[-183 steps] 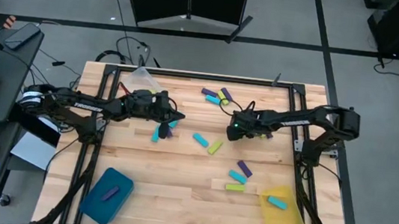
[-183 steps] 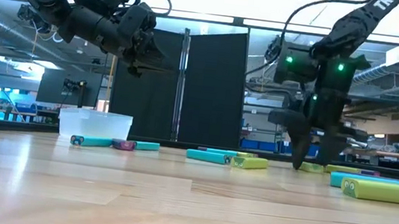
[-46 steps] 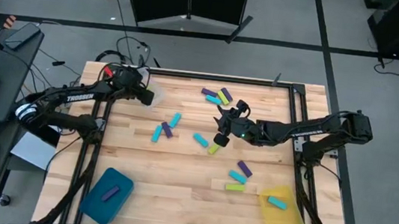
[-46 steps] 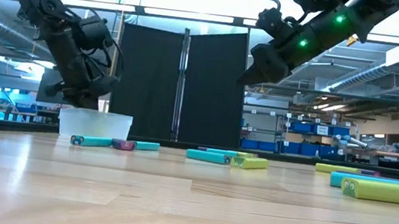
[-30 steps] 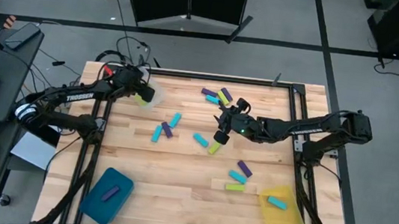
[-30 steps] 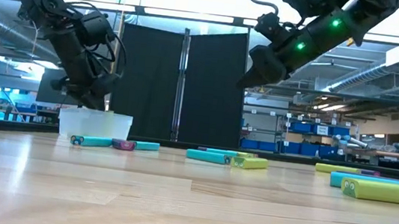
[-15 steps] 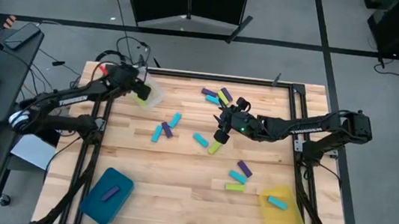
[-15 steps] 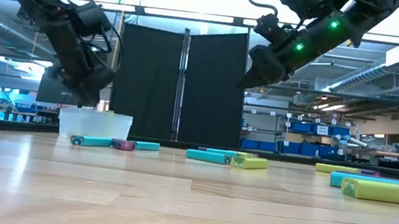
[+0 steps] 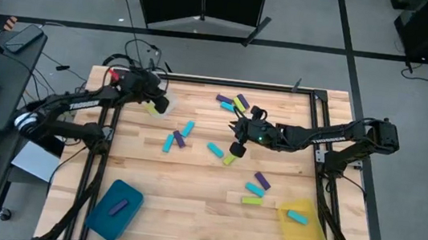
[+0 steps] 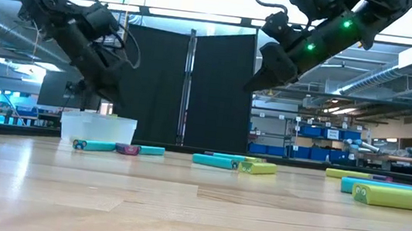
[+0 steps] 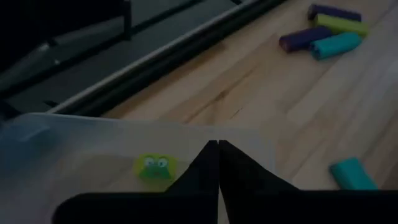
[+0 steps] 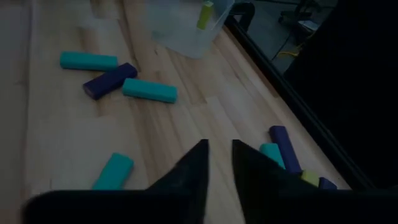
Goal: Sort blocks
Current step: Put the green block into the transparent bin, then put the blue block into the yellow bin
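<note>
Blocks, small oblong cyan, purple and yellow-green ones, lie scattered mid-table, with a yellow-green block (image 11: 153, 167) already in the clear plastic tray (image 9: 161, 100) at 10 o'clock. Your left gripper (image 9: 154, 95) hovers there, fingers pressed together and empty, so that drop looks done. Your right gripper (image 9: 235, 147) hangs above bare table just beyond the yellow-green block (image 9: 230, 158) near centre, fingers narrowly parted; it seems empty, though the view is dim. Next, you likely need to open wider, then descend squarely over it.
</note>
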### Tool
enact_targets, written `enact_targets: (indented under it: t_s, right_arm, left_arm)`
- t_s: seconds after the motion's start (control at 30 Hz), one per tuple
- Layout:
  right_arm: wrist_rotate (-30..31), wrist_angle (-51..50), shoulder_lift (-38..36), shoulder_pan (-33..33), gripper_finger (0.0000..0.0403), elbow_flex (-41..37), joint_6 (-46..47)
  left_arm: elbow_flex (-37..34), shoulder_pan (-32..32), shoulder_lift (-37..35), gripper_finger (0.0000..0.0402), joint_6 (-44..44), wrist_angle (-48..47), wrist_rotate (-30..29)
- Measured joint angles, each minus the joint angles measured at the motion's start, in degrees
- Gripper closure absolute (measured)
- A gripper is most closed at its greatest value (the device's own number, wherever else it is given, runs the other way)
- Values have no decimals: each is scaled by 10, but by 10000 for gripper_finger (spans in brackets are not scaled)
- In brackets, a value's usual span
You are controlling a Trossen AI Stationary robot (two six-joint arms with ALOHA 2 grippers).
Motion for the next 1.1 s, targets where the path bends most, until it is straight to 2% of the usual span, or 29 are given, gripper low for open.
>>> enact_targets:
  t_s: [0.07, 0.13, 0.37, 0.67, 0.77, 0.87, 1.1]
  right_arm:
    - [0, 0, 0, 0, 380, 0, 0]
    - [0, 0, 0, 0, 393, 0, -4]
    - [0, -3, 0, -4, 368, 0, -4]
    - [-7, -8, 0, -7, 392, 0, 8]
    - [-59, -8, 0, -21, 381, 0, 38]
    - [-106, -8, 0, -56, 362, 0, 73]
    - [-227, -8, 0, -162, 335, 0, 76]
  left_arm:
    - [0, 0, 23, 391, 0, 16, 2]
    - [8, 0, 42, 390, 0, 12, -12]
    - [35, 0, 40, 394, 12, -55, -143]
    - [37, 0, -39, 395, -4, -129, -178]
    - [36, -7, -68, 395, -16, -123, -131]
    - [25, -26, -92, 395, -18, -74, -67]
    - [-48, -83, -117, 395, -55, 128, 31]
